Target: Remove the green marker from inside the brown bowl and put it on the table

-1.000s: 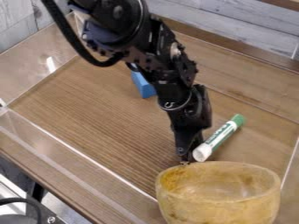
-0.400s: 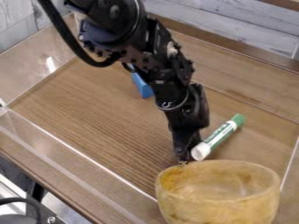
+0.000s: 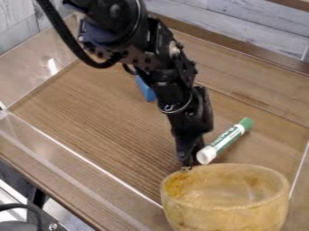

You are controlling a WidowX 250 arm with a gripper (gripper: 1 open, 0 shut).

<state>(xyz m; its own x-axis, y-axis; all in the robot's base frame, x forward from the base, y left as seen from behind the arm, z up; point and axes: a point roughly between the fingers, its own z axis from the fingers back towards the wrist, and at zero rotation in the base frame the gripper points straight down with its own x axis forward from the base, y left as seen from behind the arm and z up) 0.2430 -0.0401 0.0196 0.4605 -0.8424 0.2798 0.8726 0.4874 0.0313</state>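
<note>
One brown bowl (image 3: 226,200) fills the lower right, the green marker (image 3: 225,142) just above it on the worktop (image 3: 103,126); the tool (image 3: 187,164) beside the marker looks closed, its grip unclear. Withdrawing sideways could roll the marker or nudge the bowl.

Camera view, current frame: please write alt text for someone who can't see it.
A black robot gripper reaches down beside a green-capped white marker lying on a brown wood-grain table, just behind a round tan bowl. A blue object sits farther back, partly hidden by the arm.
</note>
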